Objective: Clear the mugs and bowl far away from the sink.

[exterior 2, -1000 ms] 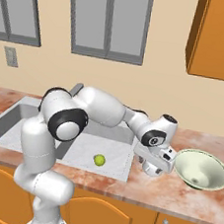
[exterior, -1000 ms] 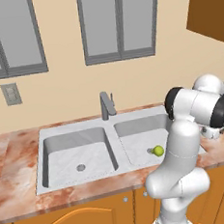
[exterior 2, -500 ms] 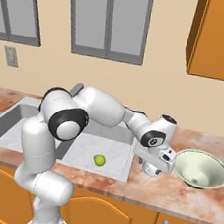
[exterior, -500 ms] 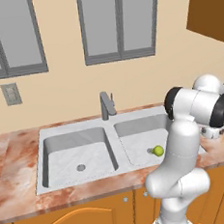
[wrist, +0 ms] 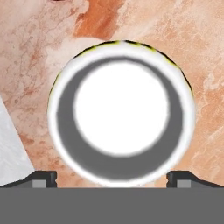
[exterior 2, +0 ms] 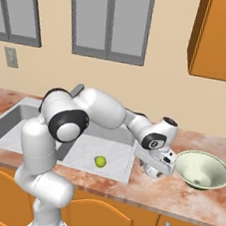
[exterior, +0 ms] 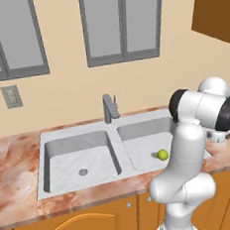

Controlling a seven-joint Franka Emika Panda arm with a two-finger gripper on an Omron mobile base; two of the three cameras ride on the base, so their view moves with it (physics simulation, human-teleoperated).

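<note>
Fingertips (wrist: 43, 177) are standing wide apart at the lower corners of the hand view, holding nothing, and the mug (wrist: 120, 113) is sitting between them in the centre of that frame. It is showing as a white ring with a grey inner wall, seen straight down its mouth. That squared-up, top-down look suggests the gripper (exterior 2: 156, 169) is lining up to come down around the mug's sides; whether the fingers are touching it I cannot tell. In the right base view the hand is hanging low over the marble counter (exterior 2: 141, 188) at centre right, just past the sink (exterior: 116, 151) edge. The bowl (exterior 2: 202, 168) is resting upright just beside the hand at the right of the frame, so a descent is probably needing care not to knock its rim. A small yellow-green ball (exterior 2: 99, 161) is lying in the nearer basin, lower centre. Both mug and bowl are sitting near the sink, so by my reading the clearing is only starting.
</note>
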